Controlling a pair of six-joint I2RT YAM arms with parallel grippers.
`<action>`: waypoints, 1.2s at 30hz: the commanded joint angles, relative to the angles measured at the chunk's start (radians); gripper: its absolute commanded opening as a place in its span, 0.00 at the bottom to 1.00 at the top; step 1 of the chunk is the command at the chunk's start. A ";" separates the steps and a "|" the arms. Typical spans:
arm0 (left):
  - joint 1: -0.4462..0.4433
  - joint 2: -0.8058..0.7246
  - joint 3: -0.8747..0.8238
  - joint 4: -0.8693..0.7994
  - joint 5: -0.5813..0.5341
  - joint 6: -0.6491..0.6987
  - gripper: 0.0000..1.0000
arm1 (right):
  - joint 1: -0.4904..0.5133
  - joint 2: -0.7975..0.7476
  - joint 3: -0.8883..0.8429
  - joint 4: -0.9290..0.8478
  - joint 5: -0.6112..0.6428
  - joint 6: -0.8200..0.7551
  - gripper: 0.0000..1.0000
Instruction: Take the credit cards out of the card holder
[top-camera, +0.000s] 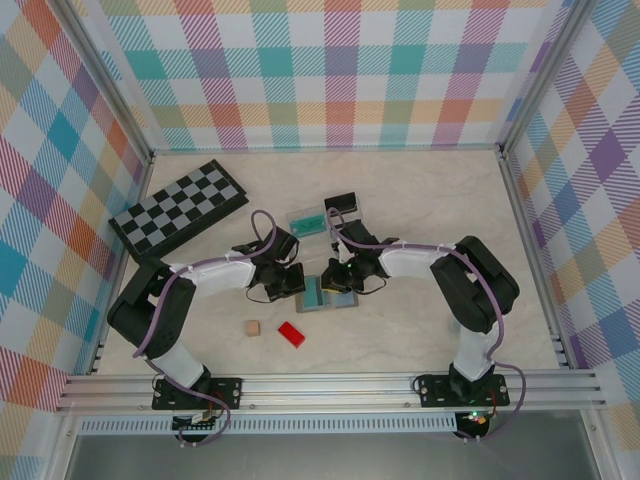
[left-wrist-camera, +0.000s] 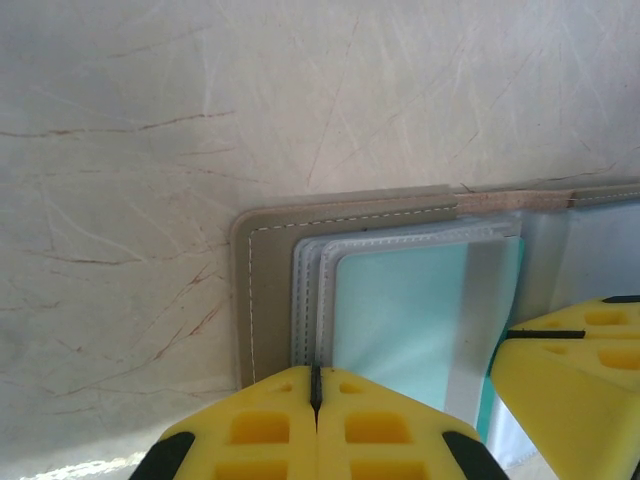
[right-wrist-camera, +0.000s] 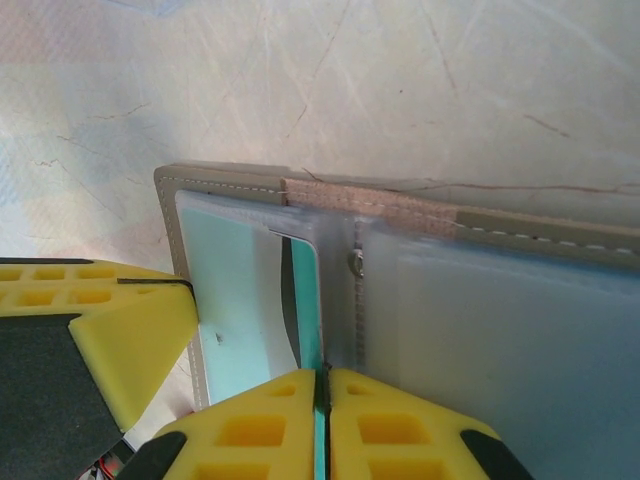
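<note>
Centre frame: right gripper (right-wrist-camera: 322, 395) pinches the teal card (right-wrist-camera: 225, 280); left gripper (left-wrist-camera: 316, 395), jaws together, pins the card holder (left-wrist-camera: 268, 300); a slip would drag it along.

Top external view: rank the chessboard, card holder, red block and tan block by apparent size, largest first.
1. chessboard
2. card holder, though partly covered
3. red block
4. tan block, clearly smaller than the red one

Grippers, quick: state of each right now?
Left gripper: shut, tips over the card holder, nothing seen between them.
Right gripper: shut on the edge of the teal card.
</note>
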 joint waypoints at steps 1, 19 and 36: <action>0.002 0.042 -0.035 -0.048 -0.037 0.009 0.00 | 0.002 0.008 -0.012 0.047 -0.034 -0.007 0.06; 0.004 0.004 -0.015 -0.090 -0.075 0.029 0.08 | -0.031 -0.086 -0.072 -0.011 0.071 -0.036 0.02; -0.004 -0.026 0.029 0.022 0.072 0.016 0.03 | -0.031 -0.049 -0.047 -0.022 0.048 -0.044 0.05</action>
